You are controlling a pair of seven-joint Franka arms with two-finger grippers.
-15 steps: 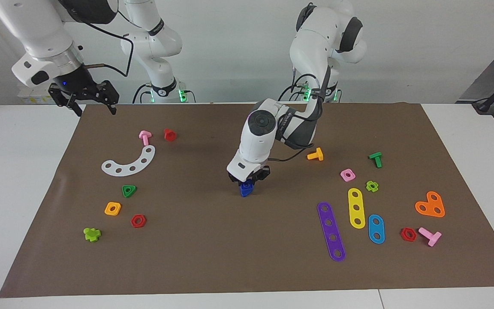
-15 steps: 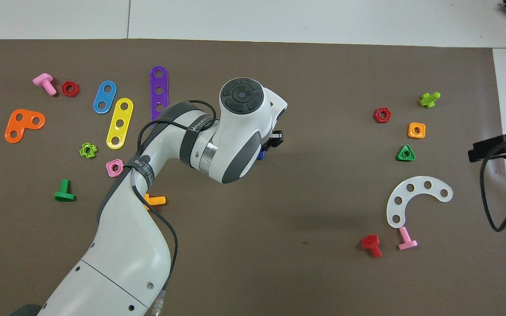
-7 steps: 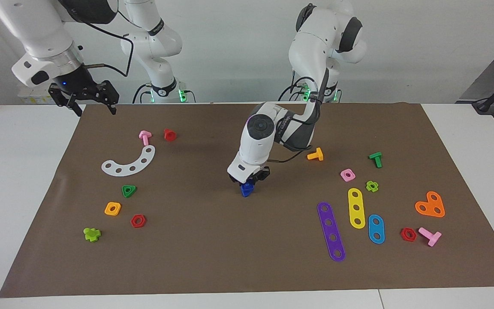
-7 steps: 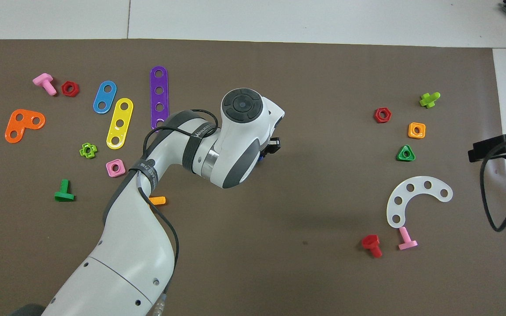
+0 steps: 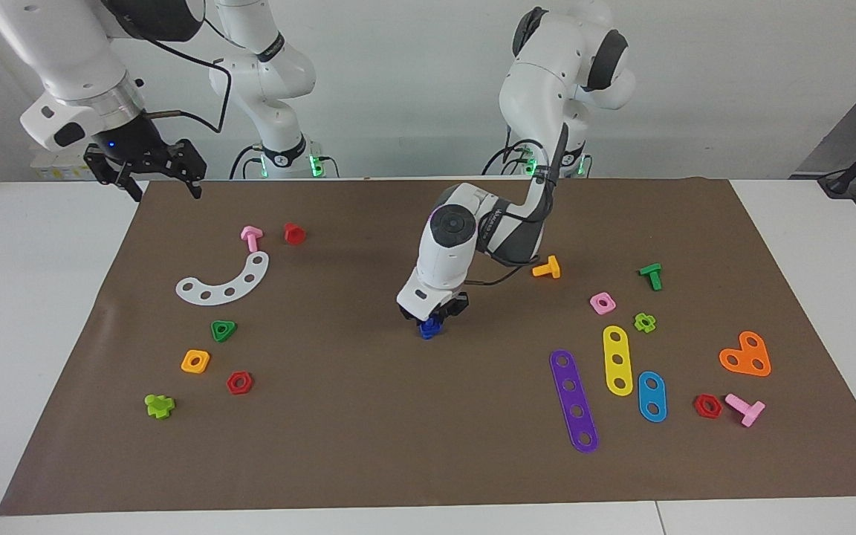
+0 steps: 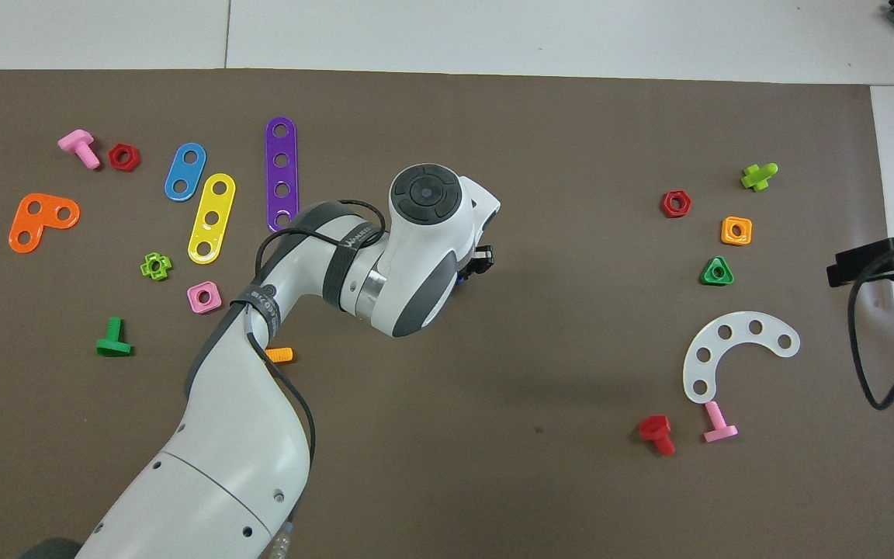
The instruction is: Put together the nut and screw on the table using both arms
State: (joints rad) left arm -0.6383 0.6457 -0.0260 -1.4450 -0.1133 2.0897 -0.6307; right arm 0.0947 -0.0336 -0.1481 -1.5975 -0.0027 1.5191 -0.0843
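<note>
The left gripper (image 5: 433, 315) sits low in the middle of the facing view, pointing down and right on top of a small dark-blue piece, the screw (image 5: 428, 330), which stands on the brown mat (image 5: 368, 446). The gripper's black tip meets the blue plastic, but whether it is clamped on the piece or parted from it cannot be told. The nut cannot be made out apart from the screw beneath the gripper. In the overhead view only a sliver of the blue screw (image 6: 460, 276) shows at the centre of the frame, just under the left gripper (image 6: 480, 260); the wrist covers the rest.

The left arm (image 5: 446, 249) bends down from its base at the top of the facing view and comes up from the bottom of the overhead view.

The right gripper (image 5: 149, 177) hangs in the upper corner of the facing view at the right arm's end, over the edge of the mat, with its fingers spread apart and nothing between them. This arm waits. In the overhead view the right gripper (image 6: 885, 260) shows at mid-height on the frame's edge.

An orange screw (image 5: 547, 267) lies near the left arm's elbow. A white curved strip (image 5: 224, 282) lies toward the right arm's end. The white table (image 5: 27, 297) frames the mat.
</note>
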